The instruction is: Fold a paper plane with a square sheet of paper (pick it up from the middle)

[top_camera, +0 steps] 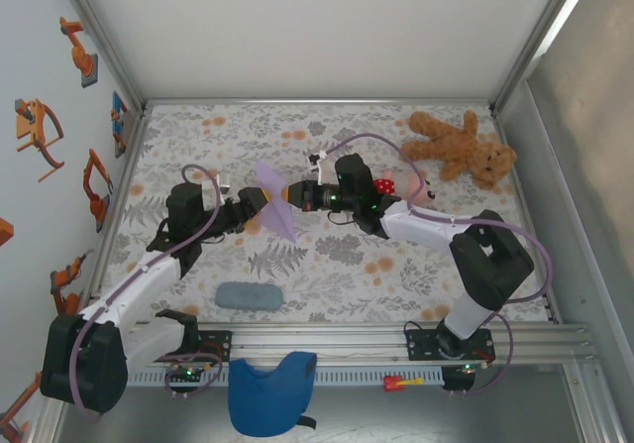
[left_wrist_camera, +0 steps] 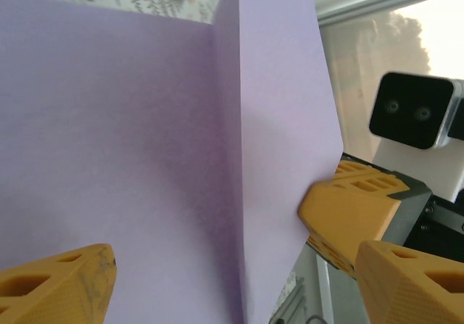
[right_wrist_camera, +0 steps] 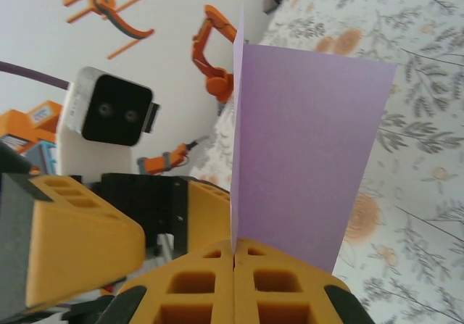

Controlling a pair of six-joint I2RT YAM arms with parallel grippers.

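Top external: a thin pale lavender paper sheet (top_camera: 274, 201), folded along one crease, is held clear of the floral-patterned desk (top_camera: 327, 260) near its middle. It sits between the two grippers. The right gripper (top_camera: 290, 195) meets it from the right and the left gripper (top_camera: 260, 203) from the left. A brown plush teddy bear (top_camera: 461, 146) lies at the far right corner, well apart. A grey-blue oblong pad (top_camera: 248, 295) lies flat near the left arm. A blue cloth piece (top_camera: 269, 391) hangs over the near rail between the bases.

Left wrist: the sheet (left_wrist_camera: 145, 143) shows a sharp vertical crease with one panel on each side. The left gripper's orange fingers (left_wrist_camera: 61, 280) stand wide apart, flanking the sheet's lower part. Cannot tell whether they touch the paper. The right gripper's orange finger (left_wrist_camera: 351, 208) is at the sheet's right edge.

Right wrist: the right gripper (right_wrist_camera: 235, 266) has its fingers pressed together, clamped on the sheet's (right_wrist_camera: 304, 157) near edge at the fold. The sheet stands up from them, edge-on along the crease. The left gripper's fingers (right_wrist_camera: 76, 237) sit just left of the sheet, spread.
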